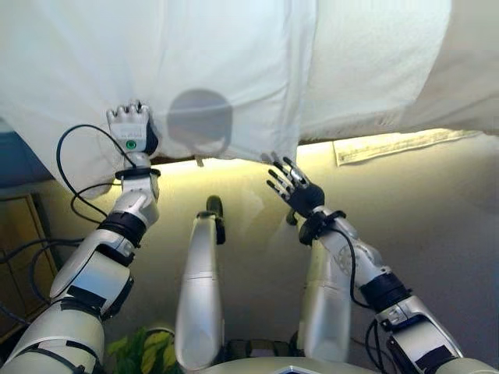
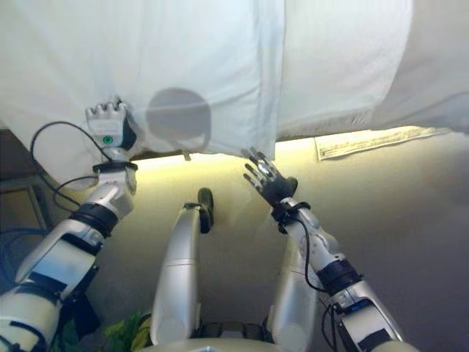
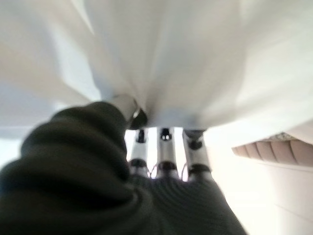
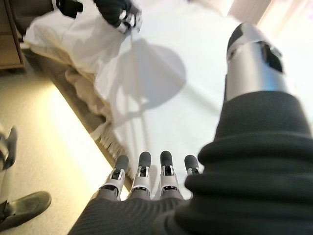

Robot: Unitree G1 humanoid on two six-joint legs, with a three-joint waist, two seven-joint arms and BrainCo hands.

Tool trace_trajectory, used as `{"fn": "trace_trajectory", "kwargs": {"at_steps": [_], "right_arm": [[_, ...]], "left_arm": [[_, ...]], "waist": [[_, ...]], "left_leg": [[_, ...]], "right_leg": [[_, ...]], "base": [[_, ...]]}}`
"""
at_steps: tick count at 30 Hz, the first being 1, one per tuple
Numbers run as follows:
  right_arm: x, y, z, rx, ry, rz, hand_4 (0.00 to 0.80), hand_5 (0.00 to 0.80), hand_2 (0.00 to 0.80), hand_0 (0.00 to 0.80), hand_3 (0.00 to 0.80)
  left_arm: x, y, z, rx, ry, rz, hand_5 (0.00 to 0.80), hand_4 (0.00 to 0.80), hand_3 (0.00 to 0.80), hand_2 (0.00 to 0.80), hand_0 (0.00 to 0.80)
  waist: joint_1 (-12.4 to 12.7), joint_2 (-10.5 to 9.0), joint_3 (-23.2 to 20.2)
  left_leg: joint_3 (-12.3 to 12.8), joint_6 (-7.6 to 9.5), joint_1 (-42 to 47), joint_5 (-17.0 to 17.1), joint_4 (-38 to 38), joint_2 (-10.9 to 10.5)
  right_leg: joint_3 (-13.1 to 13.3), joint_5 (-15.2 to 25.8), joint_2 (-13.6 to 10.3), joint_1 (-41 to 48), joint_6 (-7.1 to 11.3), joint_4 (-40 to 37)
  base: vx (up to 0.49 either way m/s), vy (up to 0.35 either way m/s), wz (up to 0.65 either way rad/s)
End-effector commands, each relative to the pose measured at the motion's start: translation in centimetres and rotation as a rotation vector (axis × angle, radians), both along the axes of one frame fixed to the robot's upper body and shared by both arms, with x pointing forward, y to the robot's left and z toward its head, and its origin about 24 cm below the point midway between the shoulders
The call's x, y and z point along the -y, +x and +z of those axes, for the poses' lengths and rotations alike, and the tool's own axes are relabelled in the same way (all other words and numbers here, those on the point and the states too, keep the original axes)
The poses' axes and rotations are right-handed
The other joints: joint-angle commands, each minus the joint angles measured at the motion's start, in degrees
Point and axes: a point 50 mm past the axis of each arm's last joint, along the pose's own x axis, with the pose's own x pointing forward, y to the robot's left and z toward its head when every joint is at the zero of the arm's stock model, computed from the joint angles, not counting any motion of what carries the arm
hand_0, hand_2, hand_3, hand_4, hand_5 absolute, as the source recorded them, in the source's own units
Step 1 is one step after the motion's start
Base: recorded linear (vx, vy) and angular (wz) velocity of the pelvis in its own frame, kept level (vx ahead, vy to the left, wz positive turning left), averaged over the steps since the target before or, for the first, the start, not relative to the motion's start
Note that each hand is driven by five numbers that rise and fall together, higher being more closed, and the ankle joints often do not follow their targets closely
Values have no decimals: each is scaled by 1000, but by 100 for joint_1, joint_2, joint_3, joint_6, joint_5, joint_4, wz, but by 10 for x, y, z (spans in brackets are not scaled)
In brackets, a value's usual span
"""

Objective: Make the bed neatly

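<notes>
A white sheet (image 1: 234, 70) hangs over the near edge of the bed and fills the upper part of both eye views. My left hand (image 1: 131, 128) is raised at the sheet's lower left edge, and in the left wrist view its thumb (image 3: 128, 105) and fingers are curled into the cloth (image 3: 186, 58). My right hand (image 1: 296, 191) is open with straight, spread fingers just below the sheet's hanging corner (image 1: 284, 152), apart from it. To the right of that corner lies a second white, textured cover (image 1: 374, 62).
A flat white cloth (image 1: 398, 144) lies on the beige carpet under the bed's edge at the right. A wooden cabinet (image 1: 19, 241) stands at the left. Green leaves (image 1: 148, 351) show at the bottom. The bed's fringed base (image 4: 100, 134) shows under the sheet.
</notes>
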Motion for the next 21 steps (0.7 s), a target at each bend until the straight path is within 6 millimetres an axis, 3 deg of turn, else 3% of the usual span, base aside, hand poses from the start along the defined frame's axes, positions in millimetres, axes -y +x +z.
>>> {"fn": "trace_trajectory", "kwargs": {"at_steps": [1,6,11,16,21], "right_arm": [[5,-12,-3,78,47,0,0,0,0,0,0],[16,-22,-20,66,45,3,0,0,0,0,0],[17,-21,-18,90,39,0,0,0,0,0,0],[9,-17,-9,99,53,-20,0,0,0,0,0],[-2,-16,-3,110,80,-30,0,0,0,0,0]], "left_arm": [[-47,-26,-29,-116,121,143,800,800,800,800,800],[-78,-37,-25,-160,227,182,800,800,800,800,800],[-91,-33,-7,-143,180,202,800,800,800,800,800],[-80,-24,-5,-146,112,138,800,800,800,800,800],[-63,-20,-20,-158,-33,88,800,800,800,800,800]], "waist": [[340,193,-258],[333,293,-410],[296,390,-386],[350,391,-301],[442,284,-209]], "left_leg": [[-165,-71,241,1357,-1500,-260],[-157,23,861,1406,-2028,-342],[-206,75,892,1412,-2043,-466],[-328,74,797,1455,-2004,-524],[-420,62,734,1485,-2021,-511]], "right_leg": [[219,536,-342,443,777,98],[128,639,-420,877,788,-167],[115,683,-450,872,777,-146],[99,538,-413,878,764,-115],[62,525,-345,912,764,-193]], "base": [[74,-14,16],[46,-23,16],[-37,-8,6],[-55,-52,14],[-34,-82,5]]}}
